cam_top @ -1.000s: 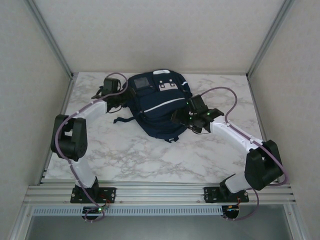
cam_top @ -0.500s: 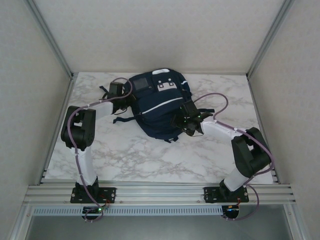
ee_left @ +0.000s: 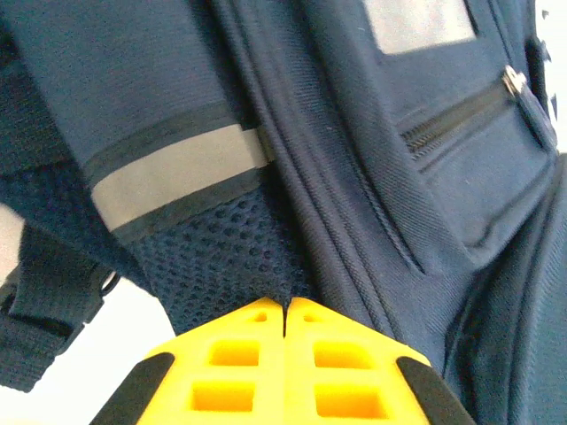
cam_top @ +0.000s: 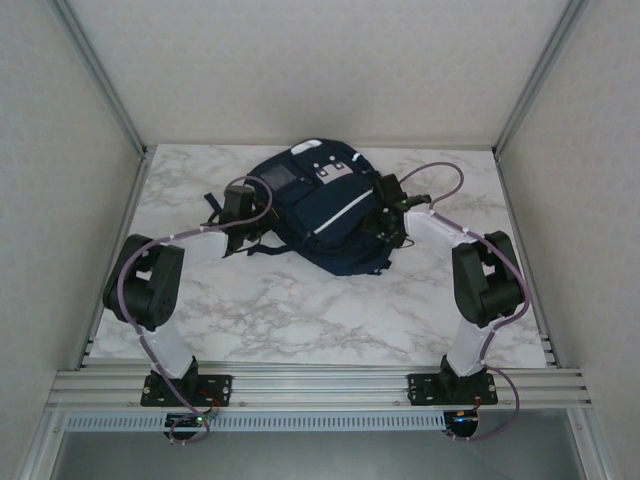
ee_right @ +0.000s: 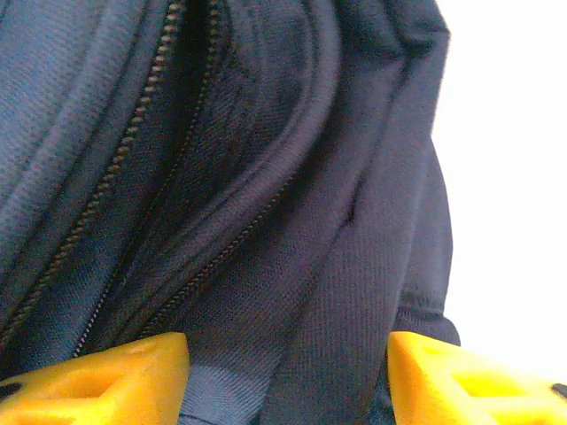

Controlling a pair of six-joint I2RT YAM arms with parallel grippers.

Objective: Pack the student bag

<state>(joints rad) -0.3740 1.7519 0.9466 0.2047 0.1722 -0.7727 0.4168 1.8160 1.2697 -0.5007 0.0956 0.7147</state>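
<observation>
The bag [cam_top: 320,210] lies flat on the tabletop [cam_top: 300,310], above the middle of the top view, with an arm on each side. The left jaws are pressed together at the bottom of the left wrist view, on what looks like a pinch of mesh pocket [ee_left: 221,257] under the reflective stripe [ee_left: 177,168]. The right jaws stand partly apart at the lower corners of the right wrist view, straddling a loose fold beside a zip [ee_right: 133,133], not yet clamped. The bag looks soft and slack, probably light but floppy. Thin cloth will likely stretch and slip, so seams, zip edges or straps look like firmer holds.
</observation>
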